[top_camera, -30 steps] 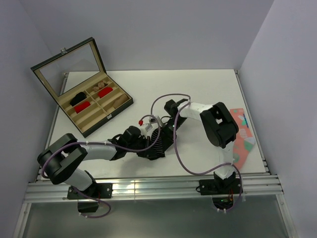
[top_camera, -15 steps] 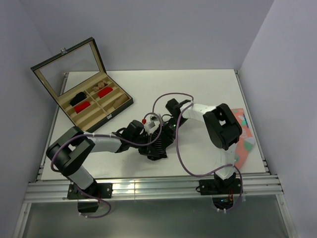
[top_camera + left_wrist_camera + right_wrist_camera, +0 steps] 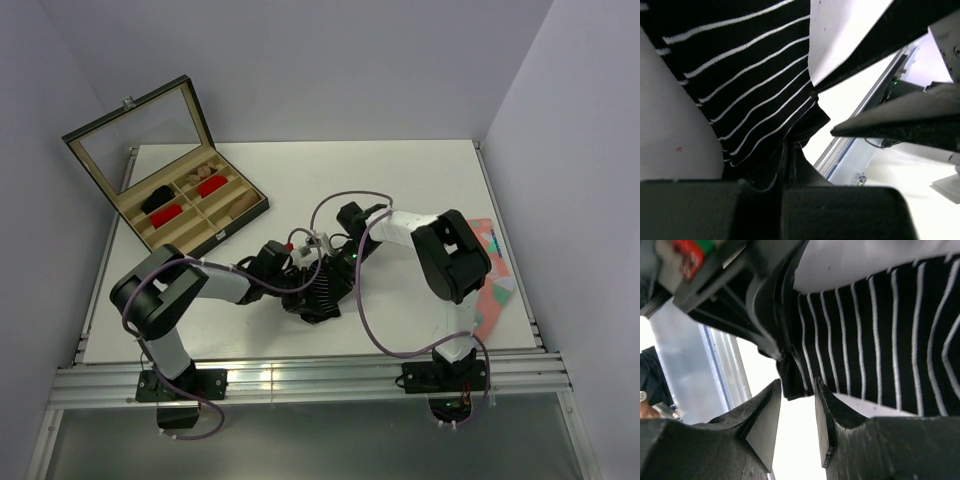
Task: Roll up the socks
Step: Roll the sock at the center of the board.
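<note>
A black sock with thin white stripes [image 3: 322, 296] lies bunched at the table's middle, between both grippers. In the left wrist view the sock [image 3: 735, 75] fills the upper left, and my left gripper [image 3: 790, 152] is shut on its dark corner. My left gripper [image 3: 303, 282] reaches in from the left in the top view. My right gripper [image 3: 337, 268] comes from the back right. In the right wrist view its fingers stand open [image 3: 796, 390], with the sock's [image 3: 880, 335] lower corner just at the tips, not pinched.
An open compartment box [image 3: 233, 222] with red, black and tan bundles stands at the back left. A coral-pink patterned sock [image 3: 491, 272] lies at the right table edge. Metal rails [image 3: 300, 378] run along the front edge.
My left arm's elbow has swung up and to the right, carrying the gripper and the sock slightly right. My right gripper's jaws have spread a little wider.
</note>
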Available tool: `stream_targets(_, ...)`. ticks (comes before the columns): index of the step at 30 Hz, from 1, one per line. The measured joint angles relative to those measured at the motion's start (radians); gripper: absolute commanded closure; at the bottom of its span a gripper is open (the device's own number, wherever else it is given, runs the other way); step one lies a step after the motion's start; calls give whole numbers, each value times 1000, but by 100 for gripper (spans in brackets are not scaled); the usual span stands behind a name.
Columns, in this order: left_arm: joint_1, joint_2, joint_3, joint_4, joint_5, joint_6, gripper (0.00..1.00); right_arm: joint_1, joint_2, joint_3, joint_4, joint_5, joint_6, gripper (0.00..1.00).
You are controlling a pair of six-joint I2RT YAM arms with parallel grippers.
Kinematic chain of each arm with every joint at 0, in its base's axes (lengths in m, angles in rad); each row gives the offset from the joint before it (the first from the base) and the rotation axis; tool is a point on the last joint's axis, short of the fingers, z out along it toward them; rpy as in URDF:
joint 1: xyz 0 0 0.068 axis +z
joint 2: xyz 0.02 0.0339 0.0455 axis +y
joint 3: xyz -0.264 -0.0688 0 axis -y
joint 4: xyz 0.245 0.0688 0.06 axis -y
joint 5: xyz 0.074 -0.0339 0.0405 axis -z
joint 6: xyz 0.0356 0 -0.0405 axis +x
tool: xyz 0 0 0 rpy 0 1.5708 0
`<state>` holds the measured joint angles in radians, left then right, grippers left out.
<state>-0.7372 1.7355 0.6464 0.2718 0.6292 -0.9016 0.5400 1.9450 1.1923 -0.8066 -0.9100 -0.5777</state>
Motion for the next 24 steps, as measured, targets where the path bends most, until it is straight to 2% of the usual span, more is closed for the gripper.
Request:
stream_targets(4,8,1,-18,43,1,-40,100,-31,-19,-7,-6,-26,17,58)
stream_targets(7,16,3,-26,53,2,-63,99,-110,-54,-7,-8,-52,18,58)
stream_targets(11,22,14,-25,52,11,-88,100,-213,-160,-29,21,-48,19,59)
stream_targets(13,24,17,-21,47,21,-97,100,-225,-229,-58,45,-38,17,59)
stream_targets(19,31,40,13,2,55,-118,99,-152,-438,-206,160,80,-11,59)
stream_targets(24,56,52,27,-51,92,-137,100,39,-613,-377,296,261,-46,57)
